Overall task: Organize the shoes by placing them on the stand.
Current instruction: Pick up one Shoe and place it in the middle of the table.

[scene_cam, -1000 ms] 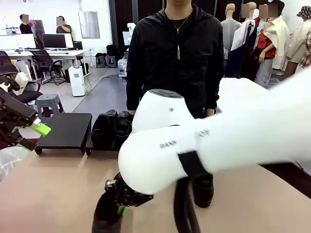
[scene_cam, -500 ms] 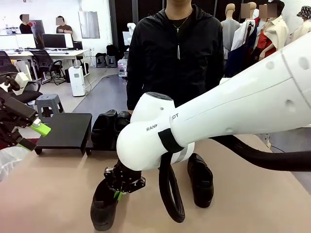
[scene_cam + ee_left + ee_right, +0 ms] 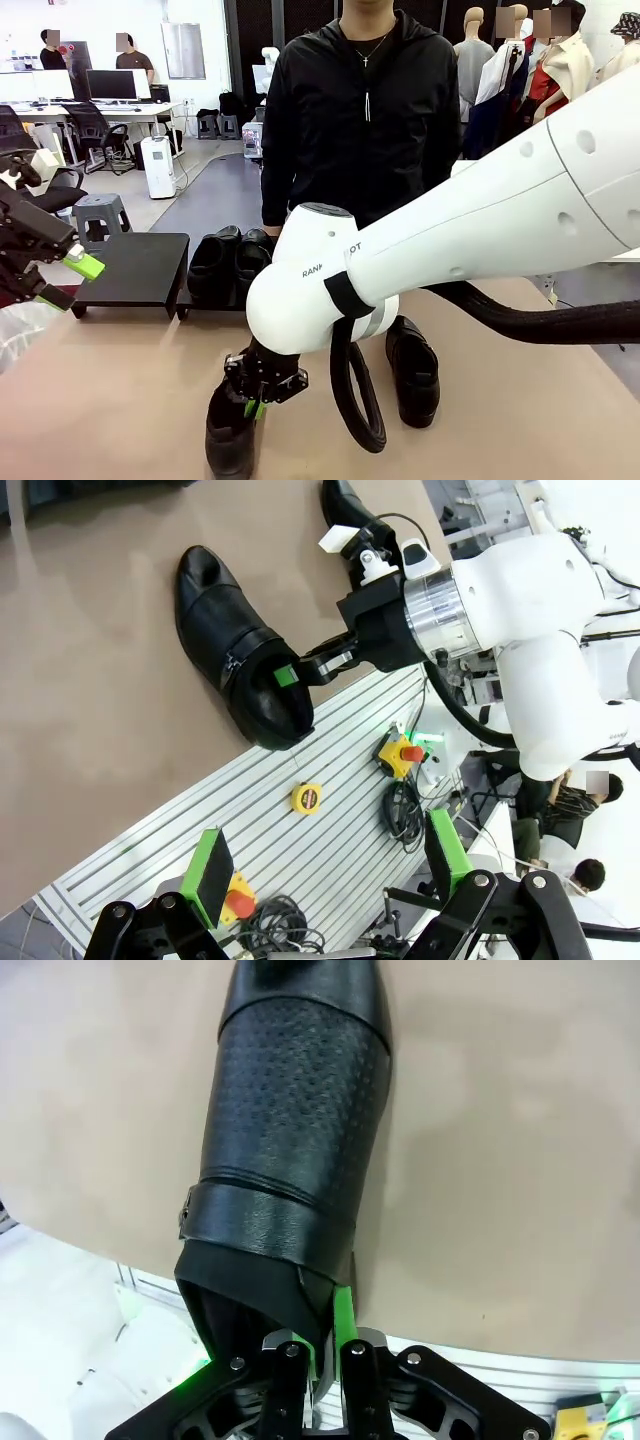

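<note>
White right arm (image 3: 480, 230) — black strap (image 3: 345, 295), cable (image 3: 350, 400), lettering perhaps "FRANKA"; black, green-padded hand (image 3: 252, 405).

Bright office: desk (image 3: 130, 110) with monitors (image 3: 112, 84), grey stool (image 3: 100, 212), white appliance (image 3: 158, 167), grey floor (image 3: 215, 195).

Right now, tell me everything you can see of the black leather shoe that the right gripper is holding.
The glossy black leather low-cut shoe has a rounded toe, pebbled upper, smooth collar band and dark inside. The right gripper pinches its collar wall, one green pad inside. It sits near the robot-side edge of the tan table, toe pointing away; whether it is lifted is unclear.
</note>
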